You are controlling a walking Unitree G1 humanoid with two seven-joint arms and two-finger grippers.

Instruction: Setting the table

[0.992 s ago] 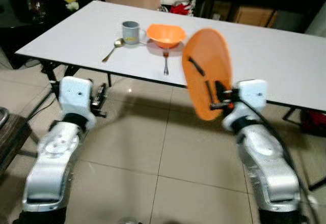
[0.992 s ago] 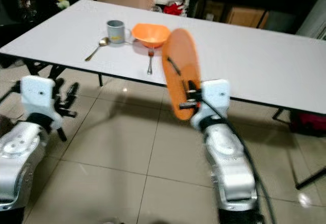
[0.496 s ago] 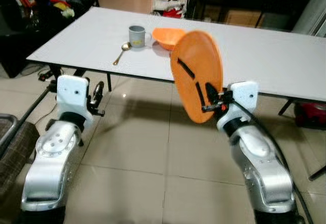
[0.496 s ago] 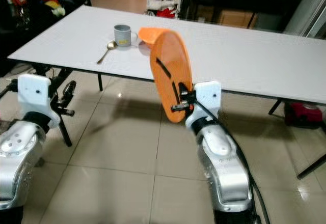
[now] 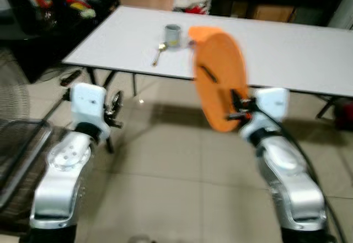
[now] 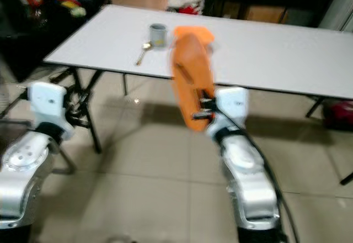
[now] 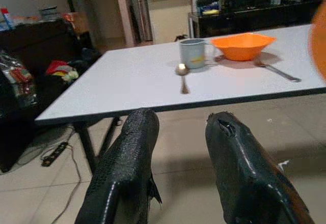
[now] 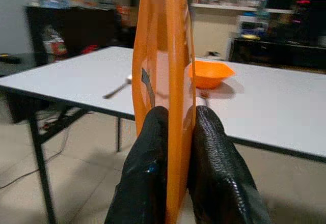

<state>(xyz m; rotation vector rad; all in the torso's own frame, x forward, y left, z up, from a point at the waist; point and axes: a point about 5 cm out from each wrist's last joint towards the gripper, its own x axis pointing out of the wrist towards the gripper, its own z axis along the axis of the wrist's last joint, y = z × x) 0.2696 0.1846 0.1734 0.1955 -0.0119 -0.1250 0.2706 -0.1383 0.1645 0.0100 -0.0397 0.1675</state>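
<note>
- The right gripper (image 5: 236,106) is clamped on the lower edge of an orange plate (image 5: 219,77), holding it upright on edge; I judge this keeps the plate steady while it is carried toward the table.
- In the right wrist view the two black fingers (image 8: 147,168) pinch the plate's rim from both sides, with the table beyond it.
- The left gripper (image 7: 178,147) is empty, its fingers parted a little, held low near the table's near left edge.
- The white table (image 5: 127,44) stands ahead. On its far left part are a grey mug (image 5: 172,35), a spoon (image 5: 157,58) nearer than the mug, an orange bowl (image 7: 242,46) right of the mug, and a fork (image 7: 277,71) by the bowl.
- The plate is off the table, so its place is not yet set.
- The floor is pale tile (image 5: 165,165); dark furniture and clutter line the far side, with an electric fan (image 5: 16,143) at near left.
</note>
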